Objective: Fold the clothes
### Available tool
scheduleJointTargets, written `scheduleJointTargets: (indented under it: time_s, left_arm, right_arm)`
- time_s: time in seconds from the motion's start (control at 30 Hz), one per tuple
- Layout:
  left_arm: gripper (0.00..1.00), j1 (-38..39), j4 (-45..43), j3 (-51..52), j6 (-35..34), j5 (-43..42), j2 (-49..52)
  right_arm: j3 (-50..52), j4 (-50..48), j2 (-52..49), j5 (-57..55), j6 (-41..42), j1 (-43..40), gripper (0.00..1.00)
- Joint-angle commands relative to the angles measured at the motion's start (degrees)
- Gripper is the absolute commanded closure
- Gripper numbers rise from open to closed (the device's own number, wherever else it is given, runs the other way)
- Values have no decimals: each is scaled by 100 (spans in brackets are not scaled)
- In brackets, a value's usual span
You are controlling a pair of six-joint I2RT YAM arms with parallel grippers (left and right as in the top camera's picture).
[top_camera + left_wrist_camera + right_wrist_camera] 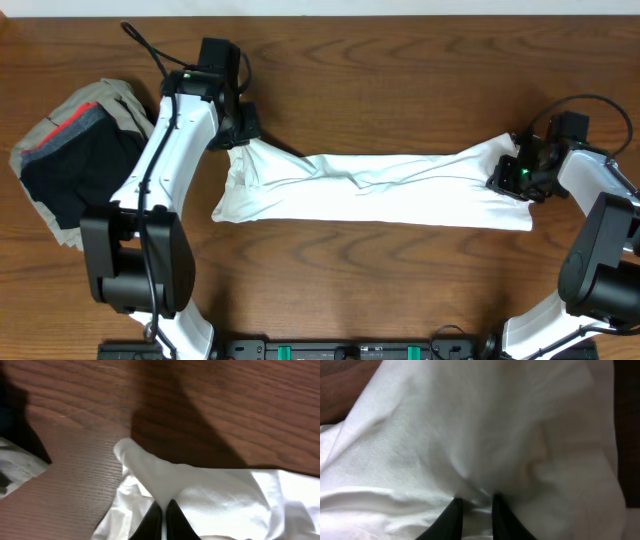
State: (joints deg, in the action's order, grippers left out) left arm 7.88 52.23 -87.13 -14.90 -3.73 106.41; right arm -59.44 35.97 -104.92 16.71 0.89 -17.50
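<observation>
The white T-shirt (380, 190) lies stretched into a long, wrinkly band across the middle of the wooden table. No print shows on it. My left gripper (240, 135) is shut on the shirt's upper left corner. In the left wrist view, its black jaws (163, 506) pinch a raised fold of the white fabric (210, 495). My right gripper (508, 176) is down on the shirt's right end. In the right wrist view, its jaws (475, 502) are part open over bunched white cloth (470, 425), which fills the frame.
A pile of folded black, grey, red and khaki garments (70, 160) sits at the left edge of the table. A black cable (150, 50) runs along the left arm. Bare wood table (400, 80) lies beyond and in front of the shirt.
</observation>
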Motion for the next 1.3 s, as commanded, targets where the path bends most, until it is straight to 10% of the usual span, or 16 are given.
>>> scheduleJointTargets:
  time_s: [0.0,0.57,0.9,1.27]
  left_arm:
    - [94,-48,20,-33,111,308,61]
    - [94,-149,-48,570,111,828,74]
    - [94,-33,13,551,247,-579,-203]
    - [94,343,-109,1036,437,-575,98]
  right_arm:
    - [164,92,-116,-450,74,15,80]
    - [164,114,-116,-450,74,15,80]
    - [118,118,-114,133,-162,17,82]
    - [-1843,1134,675,258,-179,52,45]
